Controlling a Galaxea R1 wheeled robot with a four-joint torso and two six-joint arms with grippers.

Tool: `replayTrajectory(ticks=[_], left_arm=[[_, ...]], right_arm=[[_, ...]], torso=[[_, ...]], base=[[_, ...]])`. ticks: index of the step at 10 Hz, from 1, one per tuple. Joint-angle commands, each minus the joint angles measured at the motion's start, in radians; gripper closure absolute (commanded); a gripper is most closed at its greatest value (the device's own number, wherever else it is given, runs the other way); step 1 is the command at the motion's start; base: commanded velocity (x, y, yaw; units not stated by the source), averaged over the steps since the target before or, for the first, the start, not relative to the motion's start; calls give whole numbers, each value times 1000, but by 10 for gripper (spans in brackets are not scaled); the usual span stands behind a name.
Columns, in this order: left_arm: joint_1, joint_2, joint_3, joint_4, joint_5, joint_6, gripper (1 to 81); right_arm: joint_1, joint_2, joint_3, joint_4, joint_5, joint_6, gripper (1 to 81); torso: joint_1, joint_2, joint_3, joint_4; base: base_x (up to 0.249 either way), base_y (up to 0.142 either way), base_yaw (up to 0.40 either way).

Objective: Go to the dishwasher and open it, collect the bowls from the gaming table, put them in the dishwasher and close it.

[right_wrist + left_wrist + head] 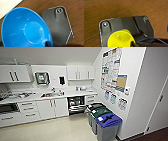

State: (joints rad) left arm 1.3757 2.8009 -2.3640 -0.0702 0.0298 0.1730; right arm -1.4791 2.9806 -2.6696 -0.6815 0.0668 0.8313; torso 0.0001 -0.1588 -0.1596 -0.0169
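Dishwasher [76, 105] stands open far across the kitchenette floor, right tool gripping a blue bowl [25, 31], left tool gripping a yellow bowl [120, 38]; loading and closing remain.

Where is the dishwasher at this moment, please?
In the head view, the dishwasher stands open under the white counter, right of the white cabinet doors and just behind the row of bins.

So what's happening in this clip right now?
The robot faces a kitchenette where the dishwasher stands open under the counter, beside three bins. A blue bowl shows large in the right wrist view and a yellow bowl in the left wrist view, both above brown floor.
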Motion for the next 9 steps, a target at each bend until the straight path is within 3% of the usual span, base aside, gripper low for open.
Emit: replayTrajectory(ticks=[1, 7, 9], left_arm=[[-69, -13, 9, 1, 52, 6, 811], [-68, -12, 9, 1, 52, 6, 811], [-69, -12, 9, 1, 52, 6, 811]], right_arm=[[52, 10, 10, -29, -24, -9, 811], [52, 10, 10, -29, -25, -9, 811], [52, 10, 10, -29, -25, -9, 811]], torso=[[0, 0, 0, 0], [0, 0, 0, 0], [0, 0, 0, 0]], base=[[117, 0, 0], [117, 0, 0], [117, 63, 0]])
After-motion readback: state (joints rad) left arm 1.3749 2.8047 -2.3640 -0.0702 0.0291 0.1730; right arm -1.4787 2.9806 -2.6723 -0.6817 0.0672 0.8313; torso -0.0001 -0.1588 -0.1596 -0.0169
